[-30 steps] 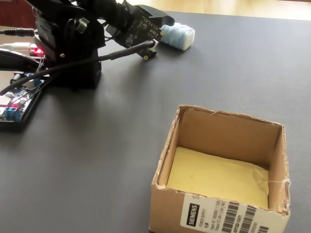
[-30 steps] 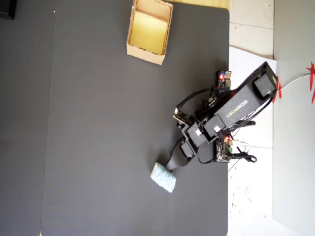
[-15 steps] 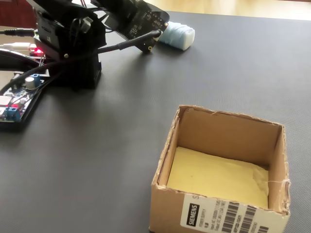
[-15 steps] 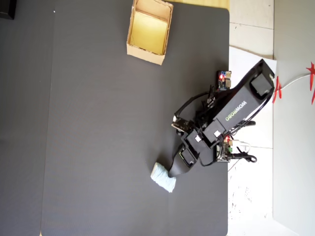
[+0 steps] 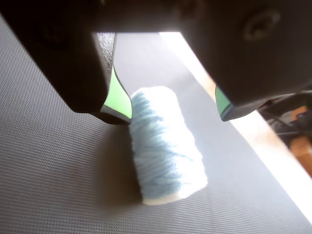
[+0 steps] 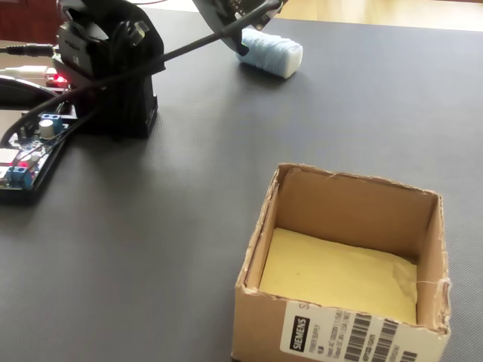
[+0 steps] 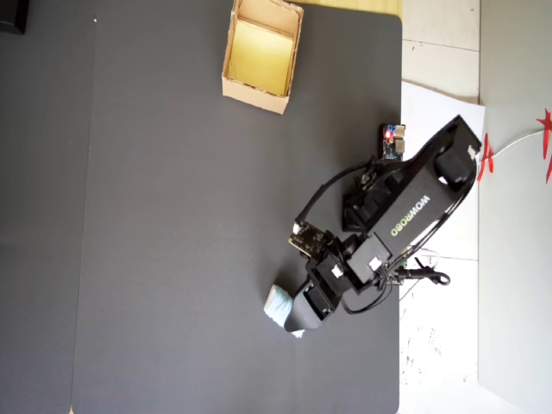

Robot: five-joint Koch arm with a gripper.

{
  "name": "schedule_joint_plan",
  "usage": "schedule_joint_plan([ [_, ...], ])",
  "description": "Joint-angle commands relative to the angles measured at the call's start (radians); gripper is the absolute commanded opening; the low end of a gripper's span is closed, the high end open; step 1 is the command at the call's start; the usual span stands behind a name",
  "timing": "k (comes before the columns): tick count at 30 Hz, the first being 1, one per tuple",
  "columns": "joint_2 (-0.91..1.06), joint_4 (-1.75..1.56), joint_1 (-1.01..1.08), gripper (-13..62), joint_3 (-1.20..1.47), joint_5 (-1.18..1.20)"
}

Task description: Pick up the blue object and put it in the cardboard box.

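The blue object is a pale-blue ridged lump lying on the dark mat. In the wrist view it lies just below and between my gripper. The two green-padded fingers stand wide apart, and the left fingertip is close beside the lump's far end. From overhead, the gripper hangs over the right part of the blue object. In the fixed view the blue object lies at the far edge, with the arm above it. The cardboard box stands open near the camera, and in the overhead view the box is at the top.
The arm's black base and a circuit board with lit red LEDs sit at the left of the fixed view. Overhead, the mat ends at the right against white sheets. A black object sits in the top-left corner.
The arm has reached out further over the blue object. The gripper, beside it before, now hangs over its right part. The object and the box have not moved.
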Motion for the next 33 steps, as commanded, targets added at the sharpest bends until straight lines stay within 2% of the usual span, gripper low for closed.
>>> schedule_joint_plan([
  [1,-0.031,0.025,-0.009,33.2,-0.172,0.044],
  [7,-0.201,0.245,-0.023,33.2,-0.407,0.014],
  [17,-0.489,0.238,-0.051,32.8,-0.474,0.023],
  [24,-0.497,0.207,-0.023,11.4,-0.451,-0.032],
  [33,-0.379,0.144,0.109,10.0,-0.430,-0.074],
])
